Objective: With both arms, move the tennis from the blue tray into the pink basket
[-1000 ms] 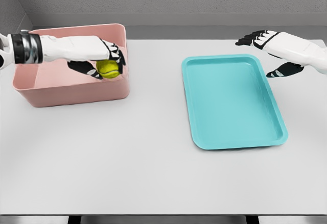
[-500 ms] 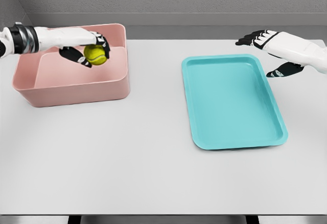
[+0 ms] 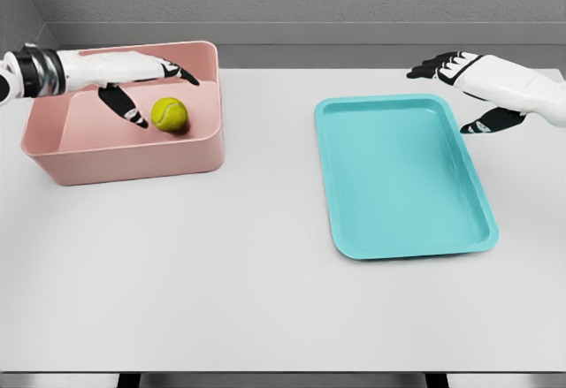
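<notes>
Your left hand (image 3: pixel 133 79) is spread above the pink plastic basket (image 3: pixel 124 154), so the yellow-green tennis ball (image 3: pixel 169 114) sits free inside. At two o'clock, your right hand (image 3: pixel 473 83) hovers relaxed beside the bare turquoise tray (image 3: pixel 402 229).

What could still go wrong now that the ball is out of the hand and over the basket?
The tennis ball is inside the pink basket near its right wall, so it might bounce or roll about. The left hand, open over the basket, could clip the rim or ball when withdrawing.
</notes>
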Tool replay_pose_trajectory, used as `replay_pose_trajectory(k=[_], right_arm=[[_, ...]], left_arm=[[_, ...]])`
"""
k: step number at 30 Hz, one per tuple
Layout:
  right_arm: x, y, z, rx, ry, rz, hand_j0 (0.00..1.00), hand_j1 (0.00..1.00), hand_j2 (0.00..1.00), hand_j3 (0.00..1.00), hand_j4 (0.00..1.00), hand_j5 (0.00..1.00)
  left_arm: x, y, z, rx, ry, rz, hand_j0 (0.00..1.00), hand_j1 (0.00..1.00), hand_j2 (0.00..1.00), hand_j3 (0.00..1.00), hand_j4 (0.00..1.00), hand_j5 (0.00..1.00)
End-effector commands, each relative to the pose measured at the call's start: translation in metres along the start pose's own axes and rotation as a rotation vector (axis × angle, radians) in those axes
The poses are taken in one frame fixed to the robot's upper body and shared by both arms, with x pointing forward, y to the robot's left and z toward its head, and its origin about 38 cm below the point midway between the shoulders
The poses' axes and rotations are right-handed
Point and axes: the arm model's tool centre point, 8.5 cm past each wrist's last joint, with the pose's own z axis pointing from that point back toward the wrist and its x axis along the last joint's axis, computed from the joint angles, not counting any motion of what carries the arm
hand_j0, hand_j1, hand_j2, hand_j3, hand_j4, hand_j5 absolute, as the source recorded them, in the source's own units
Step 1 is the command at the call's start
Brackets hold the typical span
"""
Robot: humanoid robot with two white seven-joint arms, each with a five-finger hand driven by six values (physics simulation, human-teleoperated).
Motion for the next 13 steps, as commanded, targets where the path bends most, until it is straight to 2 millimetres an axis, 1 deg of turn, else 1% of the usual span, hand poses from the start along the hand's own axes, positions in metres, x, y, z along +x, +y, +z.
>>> replay_pose_trajectory(k=[1,2,3,4,6,7,8,9,10,13], right_arm=[[-0.001,-0.002,0.001,-0.006,0.005,-0.004,1.0,1.0,1.0,1.0,1.0,1.0],[-0.001,-0.002,0.001,-0.007,0.004,-0.004,1.0,1.0,1.0,1.0,1.0,1.0],[-0.001,-0.002,0.001,-0.007,0.004,-0.004,1.0,1.0,1.0,1.0,1.0,1.0],[-0.001,-0.003,0.002,-0.007,0.005,-0.003,1.0,1.0,1.0,1.0,1.0,1.0],[-0.001,-0.003,0.002,-0.008,0.005,-0.001,1.0,1.0,1.0,1.0,1.0,1.0],[-0.001,-0.003,0.002,-0.008,0.005,-0.001,1.0,1.0,1.0,1.0,1.0,1.0],[-0.001,-0.003,0.002,-0.008,0.005,-0.001,1.0,1.0,1.0,1.0,1.0,1.0],[-0.002,-0.004,0.002,-0.01,0.006,-0.001,1.0,1.0,1.0,1.0,1.0,1.0],[-0.002,-0.004,0.003,-0.009,0.007,0.0,1.0,1.0,1.0,1.0,1.0,1.0],[-0.002,-0.004,0.002,-0.01,0.006,-0.001,1.0,1.0,1.0,1.0,1.0,1.0]], left_arm=[[0.012,0.017,0.02,0.045,-0.037,-0.035,1.0,1.0,1.0,1.0,1.0,1.0],[0.018,0.019,0.028,0.059,-0.062,-0.036,1.0,1.0,1.0,1.0,1.0,1.0],[0.026,0.015,0.036,0.067,-0.094,-0.028,1.0,1.0,1.0,1.0,1.0,1.0],[0.035,0.016,0.051,0.07,-0.121,-0.046,1.0,1.0,1.0,1.0,1.0,1.0],[0.053,0.006,0.071,0.051,-0.167,-0.063,1.0,1.0,1.0,1.0,1.0,1.0],[0.056,0.0,0.081,0.038,-0.17,-0.064,1.0,1.0,1.0,1.0,1.0,1.0],[0.058,-0.001,0.084,0.035,-0.171,-0.064,1.0,1.0,1.0,1.0,1.0,1.0],[0.055,-0.001,0.089,0.07,-0.159,-0.056,1.0,1.0,1.0,1.0,1.0,1.0],[0.05,-0.011,0.098,0.063,-0.137,-0.044,1.0,1.0,1.0,1.0,1.0,1.0],[0.05,-0.017,0.097,0.05,-0.14,-0.036,1.0,1.0,1.0,1.0,1.0,1.0]])
